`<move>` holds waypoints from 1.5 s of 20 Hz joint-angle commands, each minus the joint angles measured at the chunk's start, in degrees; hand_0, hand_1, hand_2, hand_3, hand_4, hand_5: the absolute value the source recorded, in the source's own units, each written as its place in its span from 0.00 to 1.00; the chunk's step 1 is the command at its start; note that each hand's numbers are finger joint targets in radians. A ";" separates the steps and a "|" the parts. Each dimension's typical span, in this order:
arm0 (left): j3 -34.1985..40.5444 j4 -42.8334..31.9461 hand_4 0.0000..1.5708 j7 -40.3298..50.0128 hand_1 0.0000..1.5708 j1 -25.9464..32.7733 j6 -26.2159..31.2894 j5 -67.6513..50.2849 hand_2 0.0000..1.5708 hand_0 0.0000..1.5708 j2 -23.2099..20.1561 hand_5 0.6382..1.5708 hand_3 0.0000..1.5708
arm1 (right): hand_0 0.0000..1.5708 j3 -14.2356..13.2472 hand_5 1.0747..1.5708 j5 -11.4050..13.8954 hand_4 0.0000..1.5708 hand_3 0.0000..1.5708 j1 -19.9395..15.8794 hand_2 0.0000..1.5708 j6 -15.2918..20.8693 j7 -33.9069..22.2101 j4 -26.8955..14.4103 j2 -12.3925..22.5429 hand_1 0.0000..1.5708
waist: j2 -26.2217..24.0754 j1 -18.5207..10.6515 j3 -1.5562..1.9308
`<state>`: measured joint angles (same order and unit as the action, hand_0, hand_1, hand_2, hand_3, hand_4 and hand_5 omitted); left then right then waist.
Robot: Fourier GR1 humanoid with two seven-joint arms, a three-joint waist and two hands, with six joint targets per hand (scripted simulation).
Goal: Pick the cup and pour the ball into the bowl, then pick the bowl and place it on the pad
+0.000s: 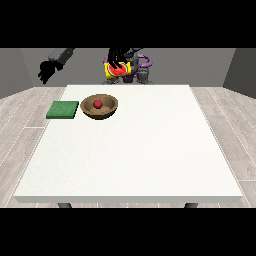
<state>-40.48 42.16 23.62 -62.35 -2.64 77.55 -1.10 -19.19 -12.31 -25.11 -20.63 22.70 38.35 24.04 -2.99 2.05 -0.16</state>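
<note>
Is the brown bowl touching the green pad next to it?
Apart. The front view shows a strip of white table between the bowl and the green pad, so their edges do not meet.

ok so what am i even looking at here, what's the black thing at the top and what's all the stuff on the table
The dark figure at the top is a humanoid robot standing behind a white table. The camera stands across the table and faces it, so its arms reach towards you. The hand at the view's left is raised off to the side, holding nothing. The hand at the view's right is held up in front of the robot's body, its fingers curled over a yellow cup with a red and green picture on it. On the table sit a brown bowl with a red ball inside, and beside it a flat green pad. The bowl is not on the pad.
</note>
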 commanded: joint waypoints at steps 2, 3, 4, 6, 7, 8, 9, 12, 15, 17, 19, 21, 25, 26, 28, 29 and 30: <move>13.62 5.44 0.53 4.89 0.00 6.83 -11.85 -10.65 1.00 0.00 -0.43 1.00 1.00 | 0.00 -1.65 0.96 -1.74 0.47 0.15 0.17 0.10 0.30 -1.91 -0.03 0.80 0.00 | 0.77 -3.38 -0.21; 14.28 7.54 0.56 4.68 0.10 9.00 -13.03 -13.11 1.00 0.10 1.03 1.00 1.00 | 0.00 -1.47 0.97 -1.52 0.47 0.11 0.37 0.15 0.64 -1.34 0.03 0.29 0.00 | 0.41 -3.73 -0.13; 15.08 8.77 0.60 3.50 0.31 9.74 -15.21 -14.75 1.00 0.31 1.04 1.00 1.00 | 0.00 -1.07 0.97 -1.42 0.48 0.16 -2.06 0.14 2.45 -3.03 0.67 -0.68 0.00 | 1.26 -4.12 -0.13; 16.17 11.94 0.66 2.90 0.71 12.82 -20.44 -18.91 1.00 0.71 1.07 1.00 1.00 | 0.00 -0.22 0.97 -1.28 0.48 0.19 -4.49 0.11 3.44 -4.81 1.28 -2.01 0.00 | 3.62 -3.11 -0.14; 18.84 14.39 0.70 1.70 0.86 11.07 -22.69 -22.05 1.00 0.86 1.07 0.99 1.00 | 0.00 0.25 0.97 -1.17 0.48 0.17 -4.71 0.12 4.10 -3.71 1.31 -4.14 0.00 | 5.53 -2.98 -0.16; 19.72 17.97 0.69 1.79 0.90 12.18 -25.25 -26.19 1.00 0.90 1.08 0.97 1.00 | 0.00 -0.24 0.97 -1.56 0.48 0.09 -4.70 0.12 3.38 -3.74 0.62 -3.43 0.00 | 6.72 -2.04 -0.18; 20.57 20.06 0.64 1.81 0.89 12.64 -26.47 -29.46 1.00 0.89 1.08 0.96 1.00 | 0.00 0.19 0.98 -1.53 0.47 0.00 -6.68 0.09 5.89 -5.79 0.39 -5.62 0.00 | 6.61 -3.34 -0.24; 21.36 25.68 0.60 -2.12 0.84 16.41 -30.85 -38.01 1.00 0.84 1.09 0.98 1.00 | 0.00 0.25 1.00 -1.58 0.46 0.00 -8.55 0.00 8.05 -8.58 0.07 -6.27 0.00 | 8.38 -3.41 -0.15; 22.66 28.07 0.59 -11.21 0.77 24.87 -31.90 -44.42 1.00 0.77 1.10 0.98 0.92 | 0.00 0.88 1.00 -1.13 0.42 0.00 -7.84 0.00 11.90 -11.60 0.83 -8.35 0.00 | 7.68 -5.70 -0.11; 26.60 30.69 0.55 -13.75 0.69 25.44 -29.46 -53.22 0.79 0.69 1.10 0.97 0.75 | 0.00 0.83 1.00 -1.76 0.38 0.00 -8.66 0.00 12.25 -11.57 1.63 -9.71 0.00 | 10.18 -5.54 -0.20; 24.33 29.19 0.00 -16.19 0.00 30.09 -27.46 -59.03 0.00 0.00 1.10 0.74 0.00 | 0.00 2.01 1.00 -1.84 0.31 0.00 -10.60 0.00 11.01 -12.26 3.78 -10.37 0.00 | 12.48 -1.38 -0.14; 27.17 28.09 0.00 -20.93 0.00 32.56 -23.34 -63.55 0.00 0.00 1.10 0.07 0.00 | 0.00 3.59 1.00 -0.97 0.00 0.00 -10.09 0.00 13.32 -14.34 5.27 -12.59 0.00 | 11.17 -1.15 -0.07; 30.66 27.37 0.00 -27.49 0.00 37.43 -14.64 -69.21 0.00 0.00 -1.94 0.09 0.00 | 0.00 3.81 1.00 -0.73 0.00 0.00 -7.55 0.00 17.48 -14.75 6.34 -14.81 0.00 | 8.74 -3.33 0.11; 29.45 26.68 0.00 -27.48 0.00 38.41 -15.80 -67.91 0.00 0.00 0.01 0.10 0.00 | 0.00 5.17 1.00 0.24 0.00 0.00 -6.89 0.00 19.96 -14.67 6.28 -17.65 0.00 | 7.48 -3.66 0.13; 33.01 24.58 0.00 -29.69 0.00 38.36 -13.81 -70.10 0.00 0.00 -1.49 0.09 0.00 | 0.00 6.64 1.00 0.24 0.00 0.00 -4.17 0.00 16.70 -14.55 7.41 -17.28 0.00 | 7.43 -1.49 0.14; 33.14 24.57 0.00 -29.21 0.00 33.40 -14.80 -68.27 0.00 0.00 -0.94 0.10 0.00 | 0.00 4.90 1.00 0.15 0.00 0.00 -7.80 0.00 18.61 -11.18 5.69 -16.25 0.00 | 12.67 -3.09 0.16; 28.32 28.08 0.00 -26.91 0.00 38.84 -15.41 -65.48 0.00 0.00 1.02 0.11 0.00 | 0.00 2.86 1.00 -1.34 0.00 0.00 -6.59 0.00 16.19 -12.72 2.88 -12.27 0.00 | 8.97 -5.65 0.18</move>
<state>-10.43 68.65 -2.74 -26.30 -19.33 11.32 -1.29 -14.98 -12.82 -31.97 -3.95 9.47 43.55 9.45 6.37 -1.32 -0.05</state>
